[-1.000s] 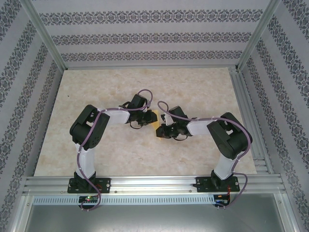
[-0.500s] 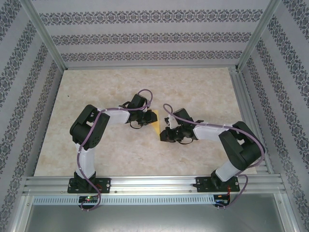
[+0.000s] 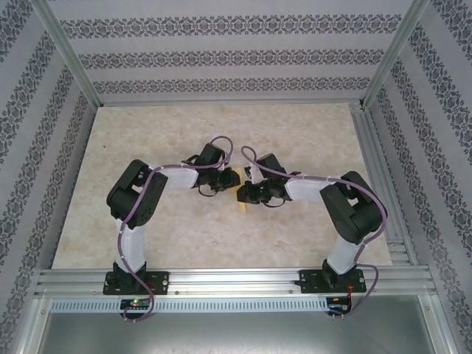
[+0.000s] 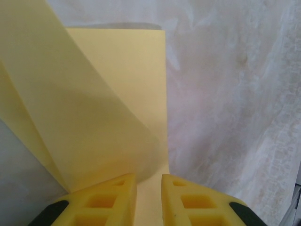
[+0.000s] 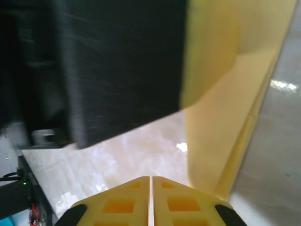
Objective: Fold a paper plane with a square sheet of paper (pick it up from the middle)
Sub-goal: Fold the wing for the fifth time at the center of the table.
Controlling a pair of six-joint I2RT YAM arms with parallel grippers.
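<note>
Being lower-centre under the parted fingers of the left gripper [image 4: 148,200], the square sheet of paper [image 4: 108,108] could be crumpled if shoved by the pressed-together right gripper [image 5: 151,200].

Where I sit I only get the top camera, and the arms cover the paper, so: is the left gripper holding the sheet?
Observer: It seems not. In the left wrist view the yellow sheet runs beneath the parted fingers of the left gripper.
Operator: Is it lying flat?
Observer: No. One layer appears to lie on the table, and a flap rises from it on the left of that view.
Operator: And the right gripper?
Observer: The right gripper is shut with nothing between its fingers. The paper is ahead of it, towards the right of its wrist view.
</note>
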